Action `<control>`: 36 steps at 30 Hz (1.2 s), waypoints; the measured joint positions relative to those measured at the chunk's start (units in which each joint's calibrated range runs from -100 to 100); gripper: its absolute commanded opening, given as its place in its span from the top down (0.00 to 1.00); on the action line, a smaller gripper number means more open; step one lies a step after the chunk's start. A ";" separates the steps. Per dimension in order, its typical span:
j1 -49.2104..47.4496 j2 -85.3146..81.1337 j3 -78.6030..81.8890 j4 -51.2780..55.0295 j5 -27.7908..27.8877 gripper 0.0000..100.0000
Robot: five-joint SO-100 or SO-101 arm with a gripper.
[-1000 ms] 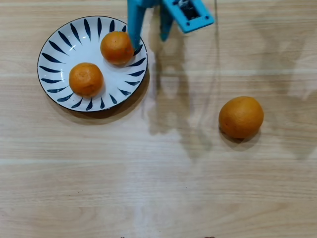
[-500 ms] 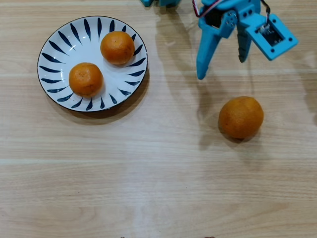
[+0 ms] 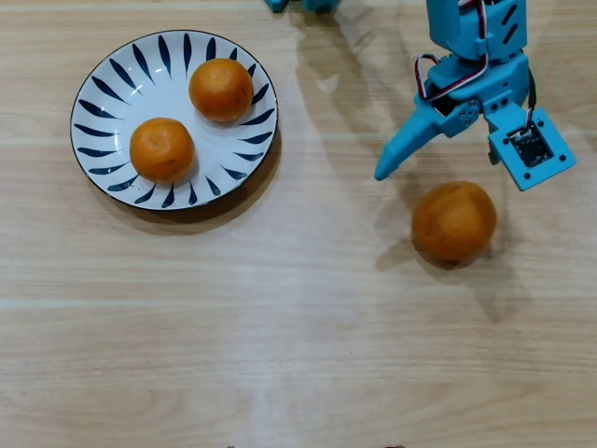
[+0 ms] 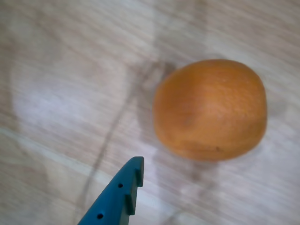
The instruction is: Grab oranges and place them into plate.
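With two oranges already on the plate [image 3: 96, 101] at far left, the spread claw [image 3: 438, 173] should drop straight over the larger orange [image 3: 454, 220], loose on the desk [image 3: 280, 327] at right, and straddle its widest girth.

Overhead view, as we record it:
- Plate [image 3: 93, 105]: on the table [image 3: 280, 355], upper left.
- Two oranges in the plate: one [image 3: 221, 90] toward its upper right, one [image 3: 161, 148] lower left of it, apart.
- Third orange [image 3: 454, 220]: on the table, well right of the plate.
- Gripper [image 3: 438, 173]: just behind that orange, jaws spread.

Wrist view: we find the orange [image 4: 211, 109] right of centre, one fingertip [image 4: 126, 180] lower left, apart.
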 measured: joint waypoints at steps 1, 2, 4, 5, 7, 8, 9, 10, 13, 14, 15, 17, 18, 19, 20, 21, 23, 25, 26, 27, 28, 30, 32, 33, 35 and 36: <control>-0.25 0.59 0.00 -0.34 -0.42 0.39; -0.59 1.27 0.00 -0.52 -0.78 0.39; -0.84 3.30 -0.18 -0.86 -1.25 0.39; -0.84 4.32 -0.71 -0.78 -1.30 0.39; -0.76 6.60 -2.57 -0.78 -1.36 0.39; -0.84 8.29 -3.45 -0.78 -1.36 0.39; -0.84 8.55 -3.63 -0.78 -1.36 0.39; -0.84 9.48 -4.60 -0.78 -1.36 0.39; -1.01 12.36 -6.46 -0.86 -2.35 0.39; -1.01 13.03 -6.99 -0.86 -2.82 0.39; -1.10 14.30 -7.97 -0.86 -3.39 0.39; -1.60 15.49 -9.21 -0.86 -4.07 0.39; -1.86 16.25 -9.92 -0.86 -4.38 0.39; -2.11 16.76 -10.45 -0.86 -4.54 0.39; -2.20 17.35 -10.98 -0.86 -4.64 0.39; -2.20 18.03 -11.69 -0.86 -4.69 0.39; -2.20 19.38 -13.01 -0.86 -4.75 0.39; -2.20 20.65 -14.25 -0.86 -4.90 0.39; -2.20 21.16 -14.96 -0.86 -4.90 0.39; -2.20 21.75 -15.67 -0.86 -4.90 0.40; -2.20 22.26 -16.29 -0.86 -4.90 0.42; -2.20 23.19 -17.80 -0.86 -4.90 0.51; -2.20 23.87 -18.33 -0.86 -4.90 0.56; -2.20 24.12 -18.33 -1.21 -4.90 0.58; -2.20 24.29 -18.33 -2.50 -4.90 0.59; -1.94 24.29 -18.42 -2.93 -4.90 0.60</control>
